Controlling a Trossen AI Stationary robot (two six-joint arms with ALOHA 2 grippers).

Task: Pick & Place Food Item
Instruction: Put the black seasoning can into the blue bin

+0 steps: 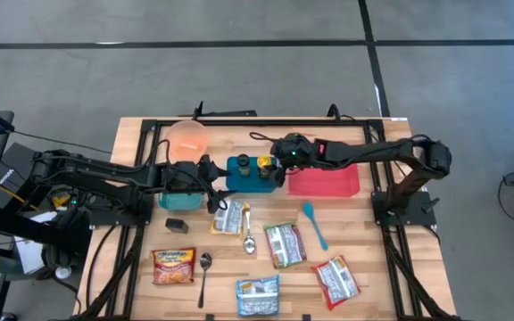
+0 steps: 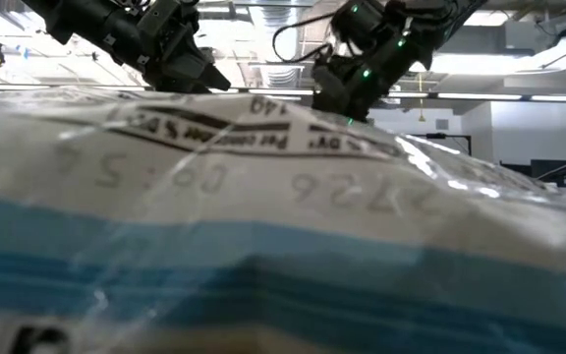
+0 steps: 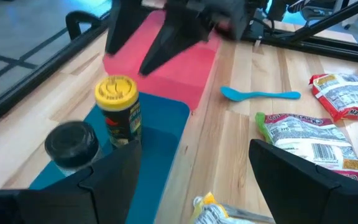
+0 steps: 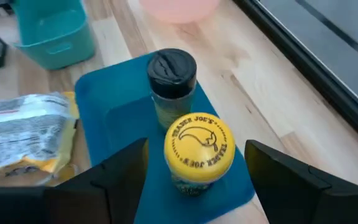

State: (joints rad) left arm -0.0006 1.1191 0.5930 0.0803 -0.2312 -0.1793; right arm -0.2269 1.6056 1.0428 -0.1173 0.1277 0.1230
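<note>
**Two jars on the blue tray, both grippers spread beside them**

Wooden slats form the table, seen from above with grey floor around it. A blue tray is set near the middle, carrying a black-lidded jar and a yellow-lidded jar. The right gripper is held just beside the yellow-lidded jar, fingers apart, nothing gripped. The left gripper is placed at the tray's other side, also spread and empty. A red tray, a pink bowl, a teal bin, a blue spoon, two metal spoons and several food packets are scattered about.

At table height, a packet fills nearly everything; the two arms and the ceiling are seen above it.

From the left wrist, the yellow-lidded jar and black-lidded jar are shown upright on the blue tray, beyond the left finger.

From the right wrist, the yellow-lidded jar is framed between the parted fingers, untouched, with the black-lidded jar just behind it.
</note>
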